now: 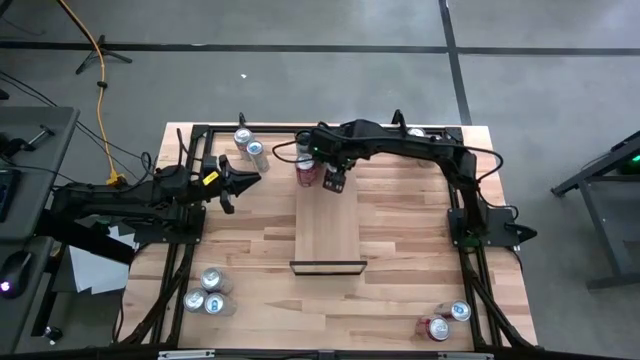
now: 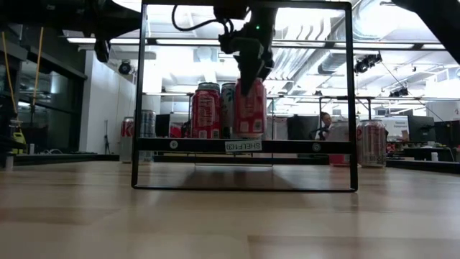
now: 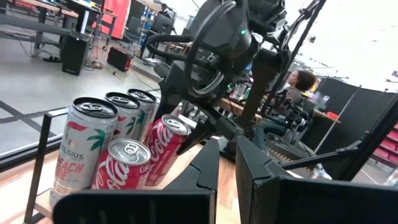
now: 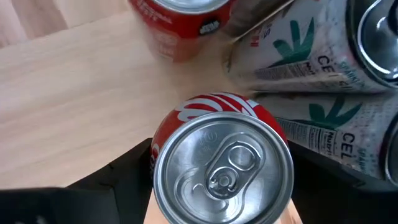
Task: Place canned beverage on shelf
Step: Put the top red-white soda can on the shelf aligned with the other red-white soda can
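The shelf (image 1: 328,225) is a pale wood panel with a black bar at its near end; in the low view it shows edge-on (image 2: 244,146). At its far end stand a red can (image 2: 205,111) and several pale cans (image 2: 227,104). My right gripper (image 1: 335,182) reaches over that end, pointing steeply down, shut on a red canned beverage (image 4: 221,168). My left gripper (image 1: 248,180) waits shut at the table's left, level, touching nothing. My right gripper pinches the red can's side wall (image 4: 157,149) just below its silver top, one finger (image 4: 121,177) on each side. The fingers come from above, slanting steeply down. The can hangs slightly tilted (image 3: 166,143) with its base at shelf height (image 2: 249,135); I cannot tell whether it rests there.
Pale palm-print cans (image 4: 311,68) stand close beside the held can. More cans sit at the far left (image 1: 247,145), near left (image 1: 210,295) and near right (image 1: 447,320). A black rail frame (image 1: 190,200) borders the table. A person (image 2: 327,122) sits in the room behind.
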Motion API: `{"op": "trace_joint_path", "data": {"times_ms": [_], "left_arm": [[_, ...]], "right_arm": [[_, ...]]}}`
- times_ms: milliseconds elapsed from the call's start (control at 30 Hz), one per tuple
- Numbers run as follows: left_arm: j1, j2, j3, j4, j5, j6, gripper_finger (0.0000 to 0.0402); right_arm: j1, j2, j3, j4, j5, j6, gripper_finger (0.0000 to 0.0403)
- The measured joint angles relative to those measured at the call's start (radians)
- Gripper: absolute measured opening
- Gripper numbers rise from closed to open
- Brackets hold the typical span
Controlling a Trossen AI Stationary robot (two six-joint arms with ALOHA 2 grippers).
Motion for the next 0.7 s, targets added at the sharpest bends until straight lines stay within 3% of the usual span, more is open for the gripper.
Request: {"op": "trace_joint_path", "data": {"times_ms": [400, 567, 700], "left_arm": [[0.000, 0.000, 0.000, 0.001, -0.016, 0.000, 0.0001], [0.000, 0.000, 0.000, 0.001, -0.016, 0.000, 0.0001], [0.000, 0.000, 0.000, 0.001, -0.016, 0.000, 0.0000]], "right_arm": [[-0.020, 0.023, -0.002, 0.054, -0.042, 0.000, 0.0291], [-0.014, 0.035, -0.003, 0.056, -0.053, 0.000, 0.0329], [-0.015, 0.033, -0.002, 0.062, -0.054, 0.000, 0.0338]]}}
